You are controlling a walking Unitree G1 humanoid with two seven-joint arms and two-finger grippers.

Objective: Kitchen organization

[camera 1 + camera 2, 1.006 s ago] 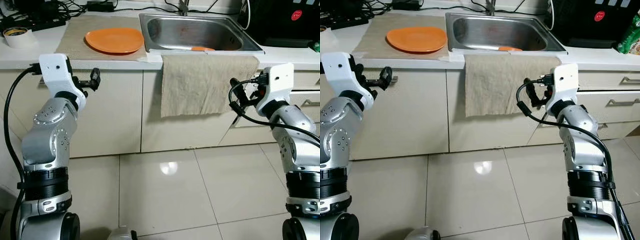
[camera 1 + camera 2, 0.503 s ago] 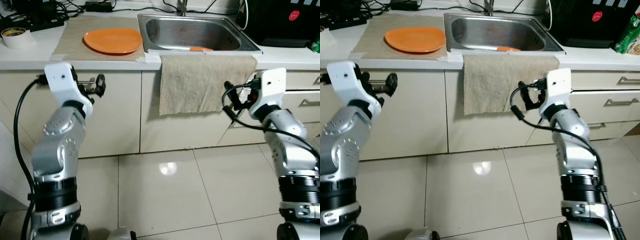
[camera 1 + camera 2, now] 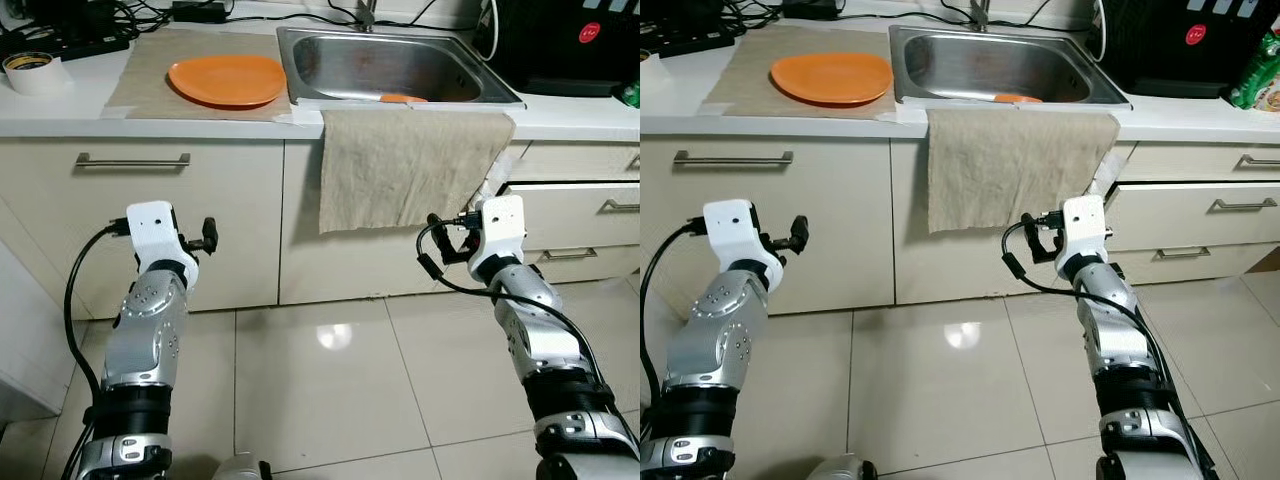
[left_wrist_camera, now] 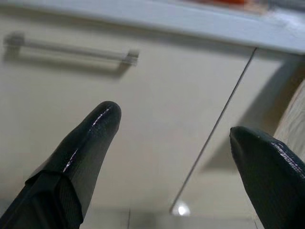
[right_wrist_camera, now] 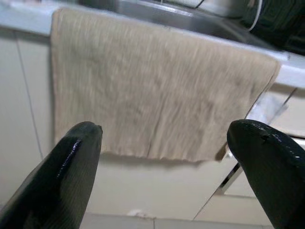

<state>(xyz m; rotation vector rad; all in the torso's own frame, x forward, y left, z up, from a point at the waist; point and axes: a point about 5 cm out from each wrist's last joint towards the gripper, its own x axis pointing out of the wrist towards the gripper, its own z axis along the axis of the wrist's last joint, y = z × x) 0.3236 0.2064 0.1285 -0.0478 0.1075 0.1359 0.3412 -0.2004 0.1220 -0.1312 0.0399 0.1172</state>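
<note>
Two head views: orange plate (image 3: 227, 80) flat on cloth mat (image 3: 150, 65) on counter (image 3: 60, 118) left of sink (image 3: 395, 62), probably rigid, breakable, best pinched at rim; left wrist view: left tool (image 4: 174, 143) spread open, empty, facing cabinet handle (image 4: 66, 49); right wrist view: right tool (image 5: 164, 148) likewise open before hanging towel (image 5: 157, 105).
</note>
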